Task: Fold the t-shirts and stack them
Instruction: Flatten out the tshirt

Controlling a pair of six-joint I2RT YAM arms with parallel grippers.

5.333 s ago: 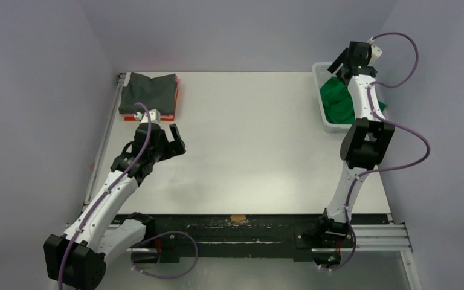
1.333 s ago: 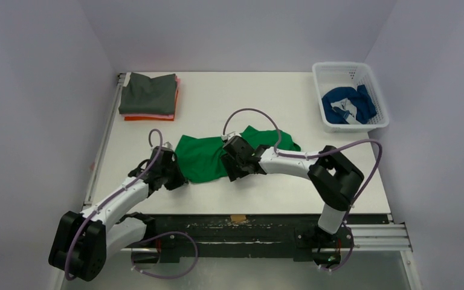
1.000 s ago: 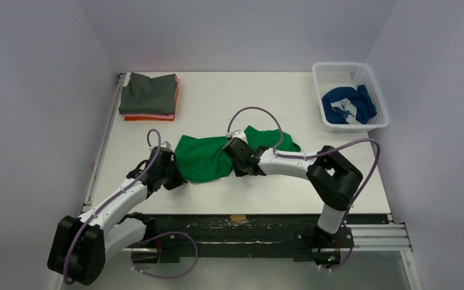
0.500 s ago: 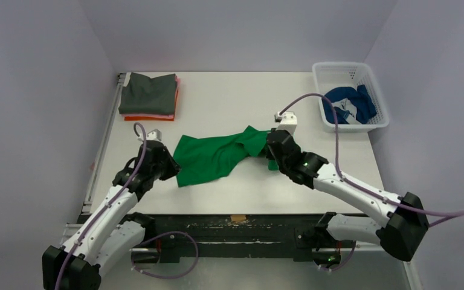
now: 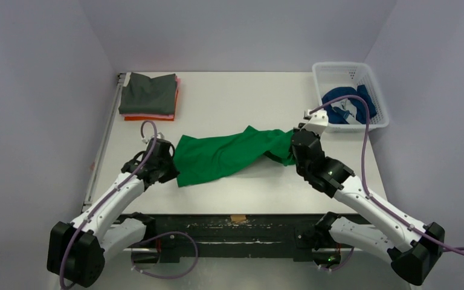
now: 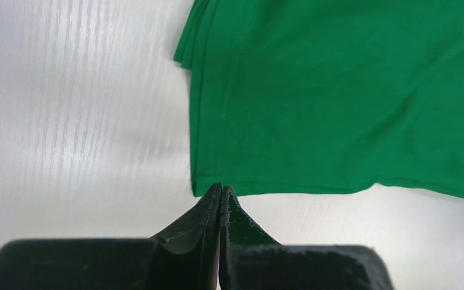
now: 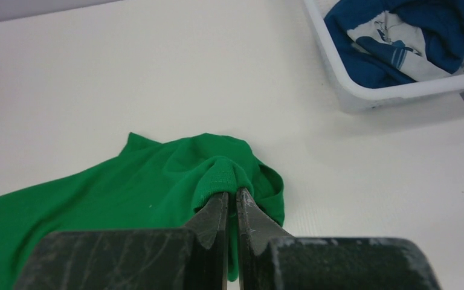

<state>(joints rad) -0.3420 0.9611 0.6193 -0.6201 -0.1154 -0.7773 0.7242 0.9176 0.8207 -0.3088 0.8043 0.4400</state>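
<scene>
Green t-shirt point(image 5: 229, 156) is pinched by right gripper point(image 7: 231, 194), left gripper point(image 6: 220, 192) closed at the hem corner, so draw right gently, cloth flat.

A robotics lab: plain grey walls point(image 5: 235, 30) enclose a white table point(image 5: 229, 103).

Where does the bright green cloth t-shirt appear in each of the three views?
Top external: bright green cloth t-shirt stretched across the middle.
Left wrist: t-shirt fills upper right.
Right wrist: lower left, a fold pinched by the right gripper.
Shared landmark: white plastic lattice basket, far right from above, top right in right wrist; not in left wrist.
</scene>
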